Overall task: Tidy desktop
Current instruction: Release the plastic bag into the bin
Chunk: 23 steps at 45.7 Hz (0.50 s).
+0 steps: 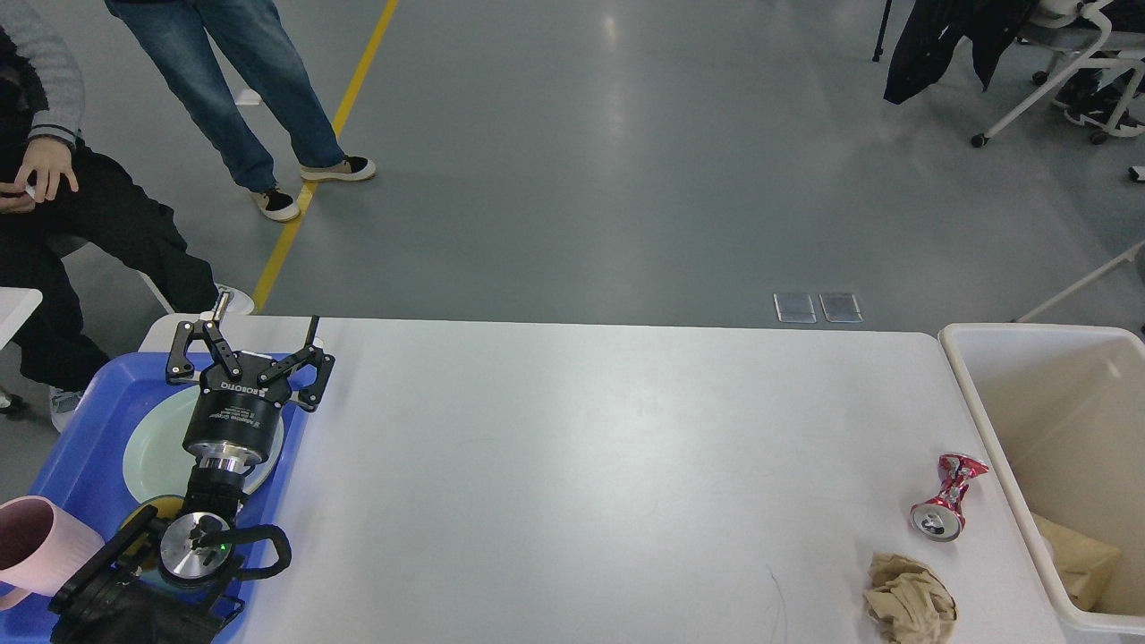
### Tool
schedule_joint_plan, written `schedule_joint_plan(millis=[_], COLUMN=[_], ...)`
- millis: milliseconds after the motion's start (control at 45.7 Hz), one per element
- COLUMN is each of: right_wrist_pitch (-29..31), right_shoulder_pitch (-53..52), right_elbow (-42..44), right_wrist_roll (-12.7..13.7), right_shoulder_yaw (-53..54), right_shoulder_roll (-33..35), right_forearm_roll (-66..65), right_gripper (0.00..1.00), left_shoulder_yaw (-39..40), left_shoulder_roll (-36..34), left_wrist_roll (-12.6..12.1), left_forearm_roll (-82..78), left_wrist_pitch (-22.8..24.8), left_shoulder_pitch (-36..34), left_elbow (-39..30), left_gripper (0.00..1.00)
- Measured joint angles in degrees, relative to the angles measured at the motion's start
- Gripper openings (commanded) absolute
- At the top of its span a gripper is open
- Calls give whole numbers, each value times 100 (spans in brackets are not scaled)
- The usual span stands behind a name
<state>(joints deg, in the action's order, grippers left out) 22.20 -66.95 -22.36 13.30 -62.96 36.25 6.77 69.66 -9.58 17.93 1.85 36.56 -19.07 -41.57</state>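
The white desktop (581, 465) fills the middle of the head view. A crushed red can (946, 497) lies near its right edge, and a crumpled brown paper wad (909, 599) lies just in front of it. My left gripper (255, 344) is open and empty, hovering over the blue tray (85, 429) at the desktop's left end. My right gripper is out of view.
The blue tray holds a pale green plate (156, 452). A pink mug (36, 546) stands at its near end. A cream bin (1055, 447) with brown paper in it stands off the right edge. People sit and stand beyond the far left corner.
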Motion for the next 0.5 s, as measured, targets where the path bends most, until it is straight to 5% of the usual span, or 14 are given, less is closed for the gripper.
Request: schedule_joint_plan(millis=[306,503], right_wrist_pitch=[-2167,-2866], right_shoulder_pitch=[1774,2679], right_elbow=[467,1375], right_wrist_roll=[-4,-4], right_shoulder_yaw=[266,282], right_shoulder_roll=[-801,-1618], right_forearm_roll=[17,25], right_gripper=[0,0], left_shoulder_yaw=[-3,-4], left_shoulder_roll=[0,0], left_wrist_roll=[0,0], left_forearm_roll=[0,0], left_wrist_pitch=[0,0], left_shoulder_pitch=[-8,-9], left_elbow=[0,0], left_gripper=[96,96])
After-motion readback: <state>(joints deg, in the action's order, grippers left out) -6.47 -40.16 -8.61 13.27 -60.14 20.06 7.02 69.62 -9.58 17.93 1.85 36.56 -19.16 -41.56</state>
